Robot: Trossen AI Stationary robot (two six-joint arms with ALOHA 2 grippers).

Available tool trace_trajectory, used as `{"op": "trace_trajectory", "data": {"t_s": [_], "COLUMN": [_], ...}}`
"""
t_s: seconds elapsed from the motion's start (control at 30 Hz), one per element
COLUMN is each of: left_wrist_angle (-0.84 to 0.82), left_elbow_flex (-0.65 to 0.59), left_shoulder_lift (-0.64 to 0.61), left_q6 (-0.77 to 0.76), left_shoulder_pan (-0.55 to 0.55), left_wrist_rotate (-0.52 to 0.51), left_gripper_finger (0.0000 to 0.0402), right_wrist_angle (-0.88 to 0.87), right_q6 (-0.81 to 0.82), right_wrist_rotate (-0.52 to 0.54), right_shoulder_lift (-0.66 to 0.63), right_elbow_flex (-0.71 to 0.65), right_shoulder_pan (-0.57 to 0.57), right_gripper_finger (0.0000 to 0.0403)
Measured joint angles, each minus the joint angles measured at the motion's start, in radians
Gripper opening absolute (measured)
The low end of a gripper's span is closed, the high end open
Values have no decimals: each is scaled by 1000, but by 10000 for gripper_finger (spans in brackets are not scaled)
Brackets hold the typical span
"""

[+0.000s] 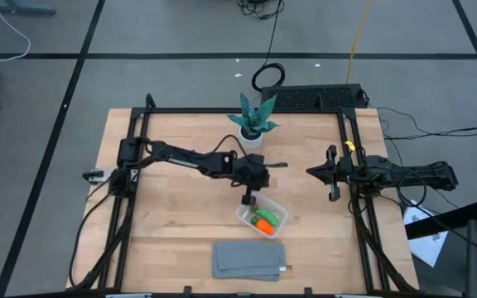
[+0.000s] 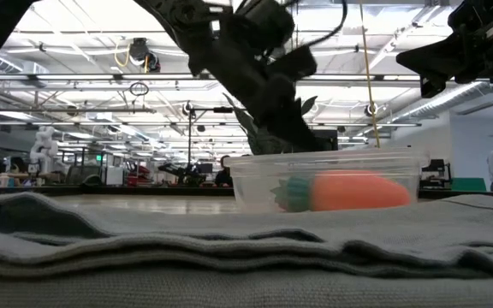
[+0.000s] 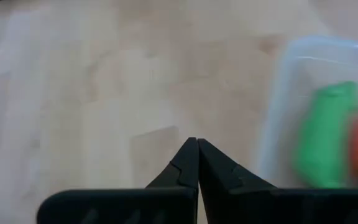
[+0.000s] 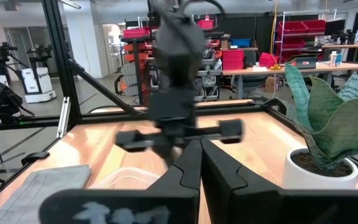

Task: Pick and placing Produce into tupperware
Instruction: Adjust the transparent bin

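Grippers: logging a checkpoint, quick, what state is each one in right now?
Left tool: closed, holding nothing, just beside the tupperware.
Right tool: closed, empty, waiting at the table's right side.

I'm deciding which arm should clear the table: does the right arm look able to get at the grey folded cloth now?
Probably yes: nothing lies on the grey folded cloth, and the right gripper, shut, waits clear of the tupperware and the left gripper.

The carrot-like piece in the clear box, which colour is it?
Orange carrot-like piece with a green top, clearest in the low view.
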Motion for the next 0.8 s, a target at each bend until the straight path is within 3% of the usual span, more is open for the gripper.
{"op": "trace_trajectory", "data": {"t_s": [0.23, 0.8], "left_wrist_angle": [24, 50], "left_elbow_flex": [0, 114], "left_shoulder_lift": [-22, 61], "left_q6": [36, -10], "left_shoulder_pan": [-79, -131], "left_wrist_rotate": [93, 72], "left_gripper_finger": [1, 0], "right_wrist_angle": [1, 25], "right_q6": [-4, 3], "right_wrist_rotate": [1, 3], "right_shoulder_lift": [3, 23], "right_elbow_flex": [0, 0], "right_shoulder_pan": [0, 0], "right_gripper_finger": [0, 0]}}
